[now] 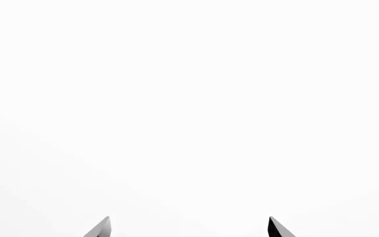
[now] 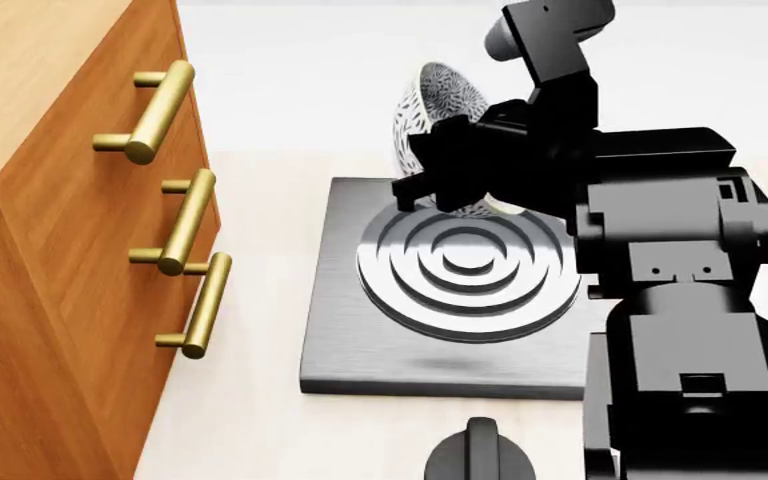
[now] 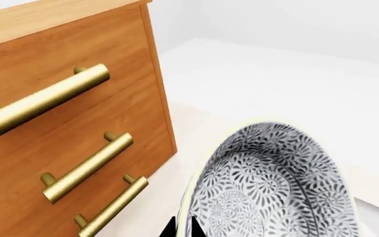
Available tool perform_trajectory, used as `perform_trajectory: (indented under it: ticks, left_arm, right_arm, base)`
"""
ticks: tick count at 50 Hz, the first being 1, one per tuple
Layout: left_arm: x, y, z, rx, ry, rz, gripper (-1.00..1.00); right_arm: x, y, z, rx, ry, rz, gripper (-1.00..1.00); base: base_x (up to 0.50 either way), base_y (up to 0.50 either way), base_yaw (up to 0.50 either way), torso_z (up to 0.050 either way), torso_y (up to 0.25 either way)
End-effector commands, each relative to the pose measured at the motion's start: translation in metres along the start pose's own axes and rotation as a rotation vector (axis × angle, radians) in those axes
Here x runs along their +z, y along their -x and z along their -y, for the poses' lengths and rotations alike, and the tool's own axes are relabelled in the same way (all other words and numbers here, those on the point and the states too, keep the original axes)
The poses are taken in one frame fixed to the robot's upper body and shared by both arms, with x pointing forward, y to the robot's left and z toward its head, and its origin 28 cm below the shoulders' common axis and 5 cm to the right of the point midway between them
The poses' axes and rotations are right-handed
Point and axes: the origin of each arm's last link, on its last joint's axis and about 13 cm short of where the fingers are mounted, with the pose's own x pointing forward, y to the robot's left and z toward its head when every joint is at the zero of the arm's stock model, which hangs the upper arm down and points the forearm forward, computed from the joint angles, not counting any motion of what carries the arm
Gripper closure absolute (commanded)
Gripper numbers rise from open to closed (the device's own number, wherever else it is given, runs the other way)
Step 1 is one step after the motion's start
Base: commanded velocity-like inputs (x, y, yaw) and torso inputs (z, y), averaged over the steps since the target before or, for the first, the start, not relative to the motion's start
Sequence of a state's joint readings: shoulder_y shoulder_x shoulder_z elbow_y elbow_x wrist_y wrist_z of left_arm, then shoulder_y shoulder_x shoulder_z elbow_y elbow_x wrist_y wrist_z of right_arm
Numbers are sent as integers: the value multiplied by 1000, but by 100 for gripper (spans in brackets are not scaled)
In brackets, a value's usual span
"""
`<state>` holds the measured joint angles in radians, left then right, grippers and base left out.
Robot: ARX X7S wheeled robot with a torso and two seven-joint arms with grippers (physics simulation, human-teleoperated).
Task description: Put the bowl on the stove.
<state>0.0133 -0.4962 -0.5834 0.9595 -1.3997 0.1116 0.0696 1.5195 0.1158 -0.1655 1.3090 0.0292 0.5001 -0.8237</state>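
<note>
The grey-blue patterned bowl (image 2: 440, 105) hangs tipped on its side above the far edge of the stove (image 2: 337, 330), a dark square hotplate with raised rings. My right gripper (image 2: 427, 188) is shut on the bowl's rim. In the right wrist view the two black fingertips pinch the rim of the bowl (image 3: 275, 182) at the right gripper (image 3: 181, 228). My left gripper (image 1: 189, 227) shows only in its own wrist view, with its fingertips (image 1: 101, 228) wide apart over blank white and nothing between them.
A wooden cabinet (image 2: 51, 230) with brass bar handles (image 2: 191, 225) stands left of the stove. A round black knob (image 2: 480, 455) lies in front of the stove. My right arm (image 2: 664, 300) fills the right side of the head view.
</note>
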Motion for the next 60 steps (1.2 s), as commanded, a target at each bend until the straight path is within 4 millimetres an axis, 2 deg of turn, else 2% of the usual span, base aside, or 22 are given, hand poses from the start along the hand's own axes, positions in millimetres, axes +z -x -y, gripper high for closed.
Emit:
perform_trajectory:
  ticks: [1, 23, 24, 36, 60]
  left_arm:
    - [0, 2, -2, -5, -43, 6, -100]
    - [1, 2, -1, -12, -41, 6, -100]
    - [1, 2, -2, -11, -42, 7, -100]
    - [1, 2, -1, -12, -37, 9, -100]
    - [0, 3, -1, -16, -50, 14, -100]
  right_arm:
    - [3, -5, -6, 35, 1, 19, 100]
    - [3, -5, -6, 35, 1, 19, 100]
    - [-13, 6, 7, -123, -106, 26, 100]
    - [-14, 12, 12, -176, -117, 37, 100]
    - [-18, 7, 9, -161, -126, 24, 100]
  base:
    - [0, 0, 0, 0, 0]
    - [0, 0, 0, 0, 0]
    - [0, 0, 0, 0, 0]
    - [0, 0, 0, 0, 1]
    - [0, 0, 0, 0, 0]
